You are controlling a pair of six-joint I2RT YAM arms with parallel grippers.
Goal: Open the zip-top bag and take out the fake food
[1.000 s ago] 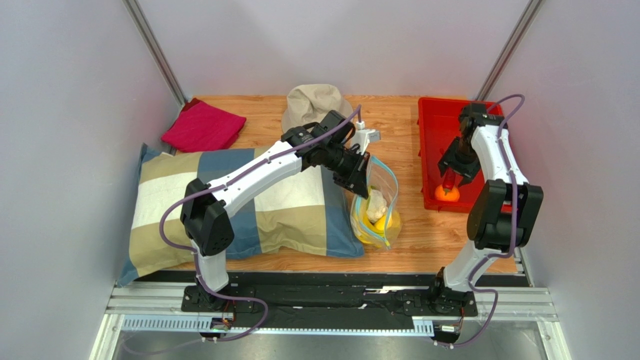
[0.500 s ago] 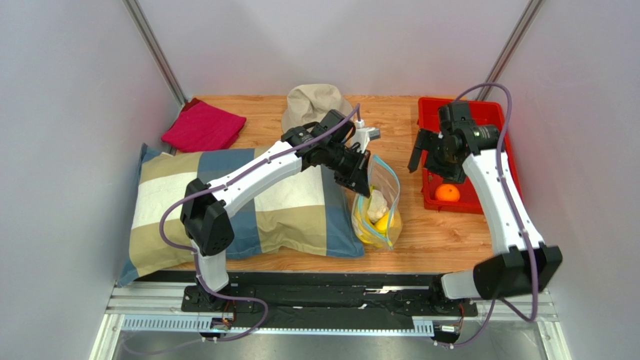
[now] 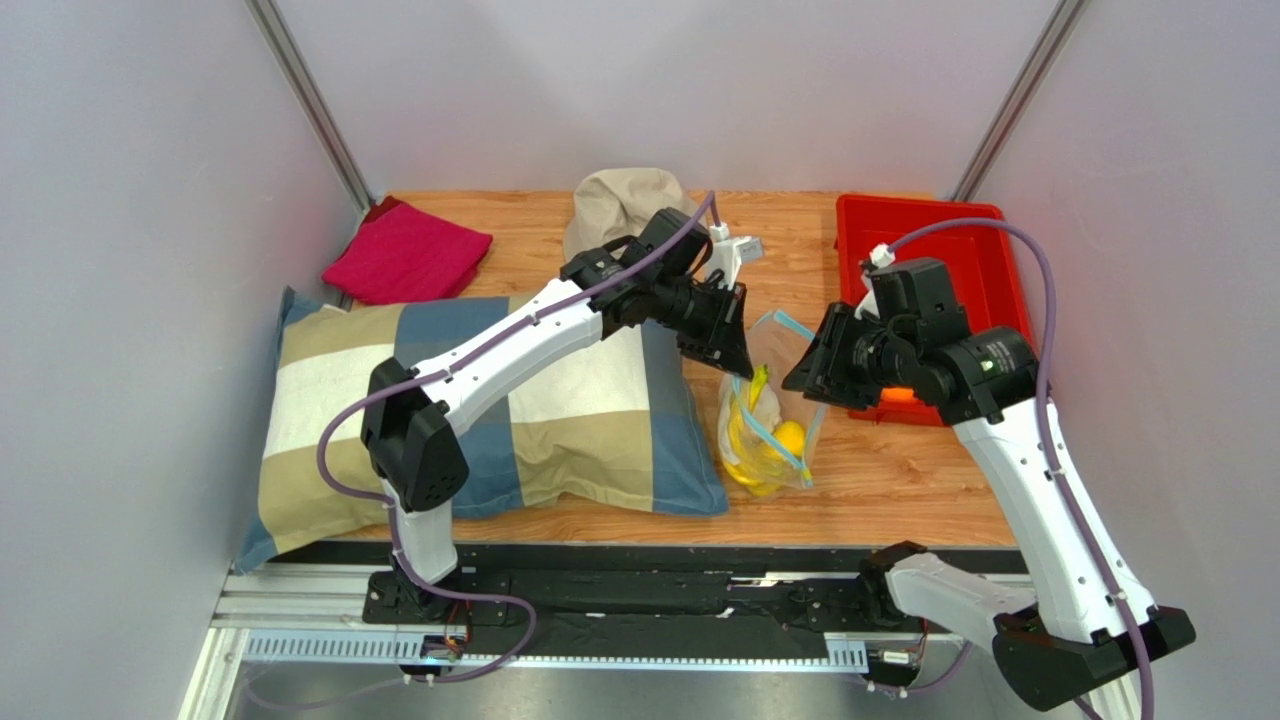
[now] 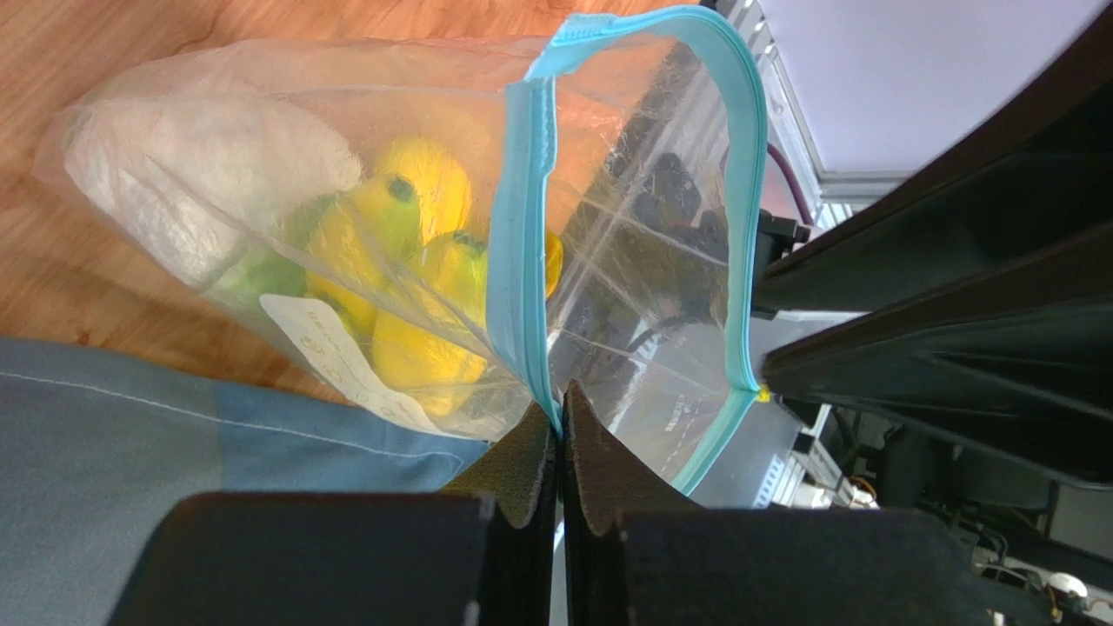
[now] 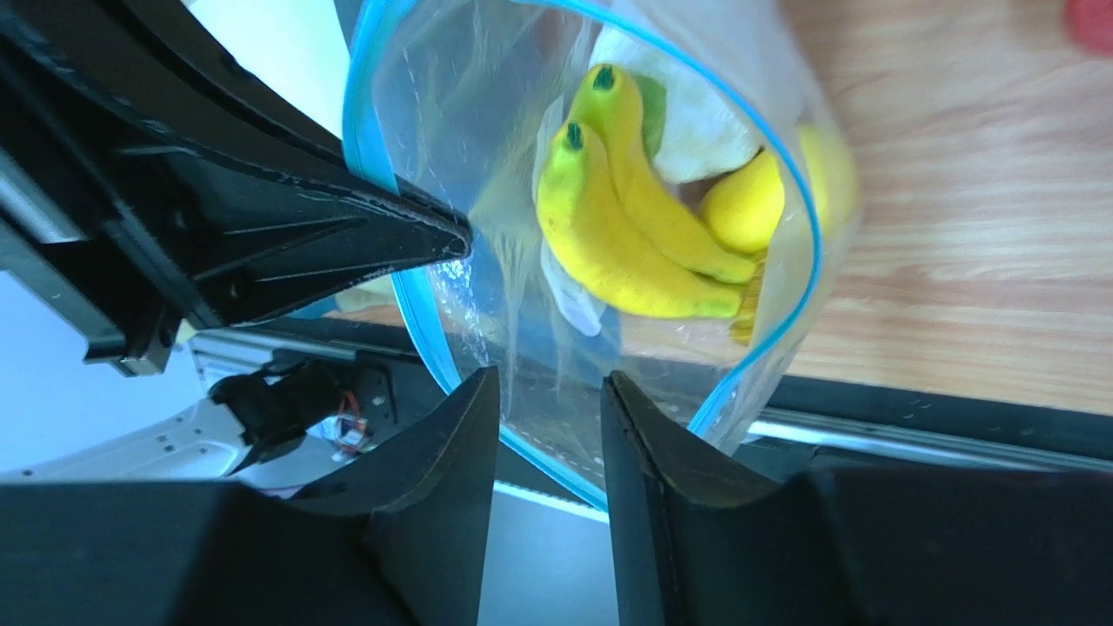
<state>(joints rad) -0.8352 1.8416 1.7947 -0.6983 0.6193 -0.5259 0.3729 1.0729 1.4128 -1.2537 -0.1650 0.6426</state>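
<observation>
The zip-top bag (image 3: 769, 428) sits on the worktop (image 3: 902, 480) at the pillow's (image 3: 496, 435) 3 o'clock, with a yellow banana (image 5: 627, 235) inside (mouth gaping). The left gripper (image 4: 562, 431), at the bag's 11 o'clock, has its jaws pinched on the blue strip. The right gripper (image 5: 549, 385), at 2 o'clock, has partly open jaws at the bag's mouth.

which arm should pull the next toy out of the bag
Right. The left gripper is shut on the blue zip strip of the clear plastic bag, holding it open; the right gripper, open, faces the yellow toy bananas.
</observation>
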